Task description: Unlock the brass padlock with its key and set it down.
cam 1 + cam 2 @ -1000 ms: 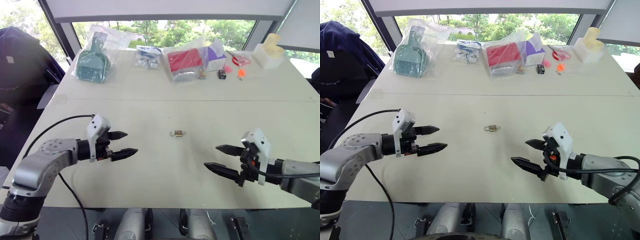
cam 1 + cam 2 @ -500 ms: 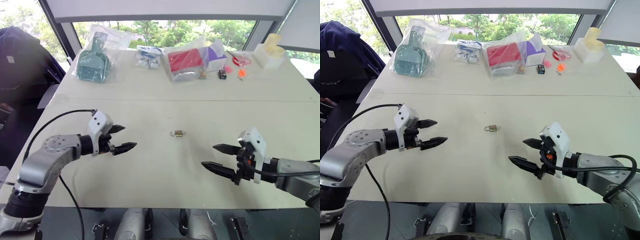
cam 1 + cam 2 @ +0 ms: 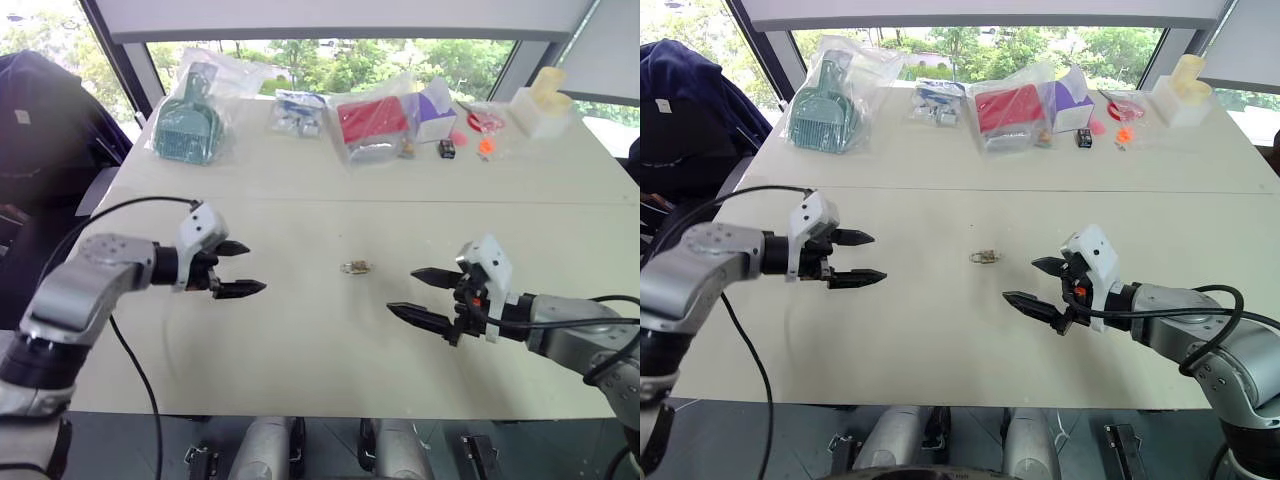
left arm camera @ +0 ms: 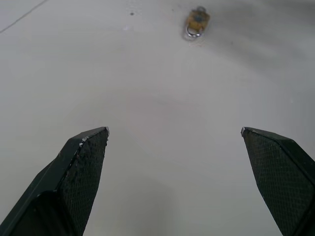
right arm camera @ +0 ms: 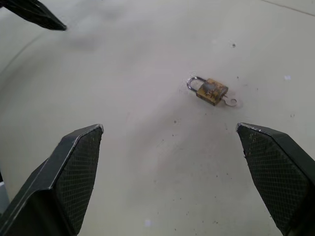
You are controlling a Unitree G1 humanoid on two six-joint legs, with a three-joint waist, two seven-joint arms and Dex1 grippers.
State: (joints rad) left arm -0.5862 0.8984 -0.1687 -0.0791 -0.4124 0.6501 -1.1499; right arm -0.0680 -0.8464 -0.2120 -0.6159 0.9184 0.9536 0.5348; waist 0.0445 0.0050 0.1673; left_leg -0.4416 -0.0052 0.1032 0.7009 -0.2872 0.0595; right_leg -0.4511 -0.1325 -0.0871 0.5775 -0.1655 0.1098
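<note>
Between both wide-spread grippers, left gripper and right gripper, lies the brass padlock

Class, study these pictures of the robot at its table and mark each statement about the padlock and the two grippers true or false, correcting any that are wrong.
1. The brass padlock lies on the table between the two grippers. True.
2. The left gripper is shut on the padlock. False: it is open and apart from the padlock.
3. The right gripper is open and holds nothing. True.
4. The padlock sits inside a plastic bag at the far edge. False: it lies bare near the table's middle.
5. A small key sticks out of the padlock's body. True.
</note>
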